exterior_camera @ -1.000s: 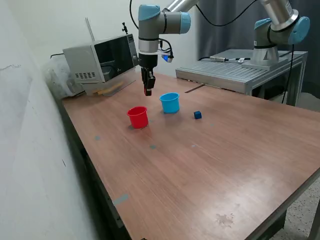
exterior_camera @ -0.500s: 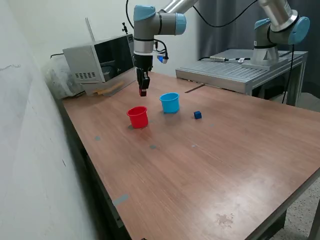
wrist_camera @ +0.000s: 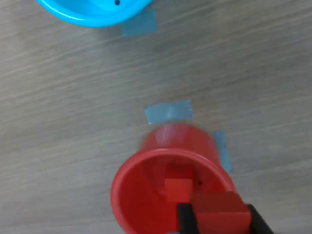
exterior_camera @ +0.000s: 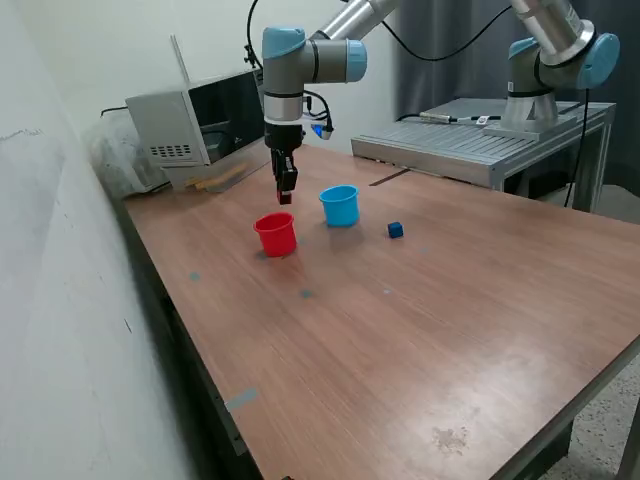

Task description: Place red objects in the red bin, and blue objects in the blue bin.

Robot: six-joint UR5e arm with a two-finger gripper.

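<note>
My gripper (exterior_camera: 285,196) hangs just above and behind the red bin (exterior_camera: 277,240), shut on a small red cube (exterior_camera: 285,198). In the wrist view that held red cube (wrist_camera: 217,210) sits between the black fingers (wrist_camera: 184,218), over the rim of the red bin (wrist_camera: 129,195). Another red cube (wrist_camera: 177,188) lies inside the bin. The light blue bin (exterior_camera: 340,207) stands to the exterior view's right of the red one, and only its edge (wrist_camera: 83,17) shows at the wrist. A dark blue cube (exterior_camera: 395,230) rests on the table further right.
A microwave (exterior_camera: 200,120) stands at the table's back corner near the wall. My own arm (exterior_camera: 555,60) is mounted on a metal bench (exterior_camera: 470,145) behind. Bits of blue tape (wrist_camera: 168,113) mark the wood around the bins.
The gripper, still holding the red cube, has barely moved, staying above and behind the red bin.
</note>
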